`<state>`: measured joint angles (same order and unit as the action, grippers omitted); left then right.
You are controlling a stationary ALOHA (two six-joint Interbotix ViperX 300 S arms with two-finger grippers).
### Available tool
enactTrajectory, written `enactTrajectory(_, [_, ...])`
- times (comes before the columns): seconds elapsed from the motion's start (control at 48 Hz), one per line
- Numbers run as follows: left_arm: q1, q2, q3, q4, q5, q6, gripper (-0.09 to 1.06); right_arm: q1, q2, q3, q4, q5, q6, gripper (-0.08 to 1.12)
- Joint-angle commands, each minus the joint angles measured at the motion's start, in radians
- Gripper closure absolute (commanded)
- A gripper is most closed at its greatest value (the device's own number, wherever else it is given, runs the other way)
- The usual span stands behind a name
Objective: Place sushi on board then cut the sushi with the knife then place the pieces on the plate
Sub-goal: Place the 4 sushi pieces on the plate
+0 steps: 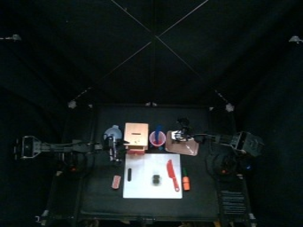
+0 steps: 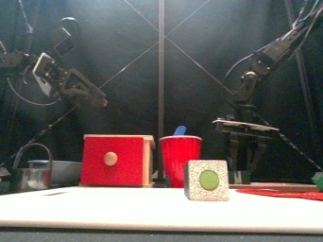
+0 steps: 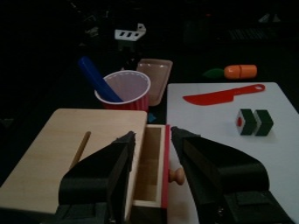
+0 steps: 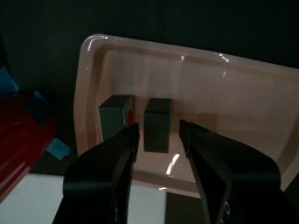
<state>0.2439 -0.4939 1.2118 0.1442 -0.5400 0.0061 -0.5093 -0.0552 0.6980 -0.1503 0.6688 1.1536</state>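
Note:
Two dark green sushi pieces are on the pink tray (image 4: 222, 87), which lies behind the white board (image 1: 142, 168). My right gripper (image 4: 160, 127) is down over the tray, open around one sushi piece (image 4: 160, 112). The other piece (image 4: 117, 114) rests just beside it. Two more sushi pieces stand on the board, and the red knife (image 1: 173, 171) lies flat to their right. My left gripper (image 3: 152, 136) hangs open and empty above the wooden box (image 3: 70, 149).
The box's red-fronted drawer (image 3: 158, 171) is pulled out. Between the box and the tray is a red cup (image 2: 180, 159) with a blue knife (image 3: 91, 74) in it. A metal pot (image 2: 36, 173) sits far left, and an orange toy (image 3: 239, 70) lies right of the board.

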Motion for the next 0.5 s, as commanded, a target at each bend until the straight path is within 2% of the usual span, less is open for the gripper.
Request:
enactTrajectory(0.021, [0.0, -0.011, -0.012, -0.002, -0.012, 0.0, 0.19, 0.002, -0.028, -0.029, -0.005, 0.015, 0.0, 0.25])
enactTrajectory(0.312, [0.0, -0.011, -0.017, -0.003, -0.012, -0.002, 0.19, 0.049, -0.13, -0.034, -0.023, 0.067, -0.003, 0.25])
enactTrajectory(0.5, [0.002, -0.009, -0.02, -0.026, -0.012, 0.0, 0.19, 0.235, -0.196, -0.072, -0.037, 0.069, -0.135, 0.25])
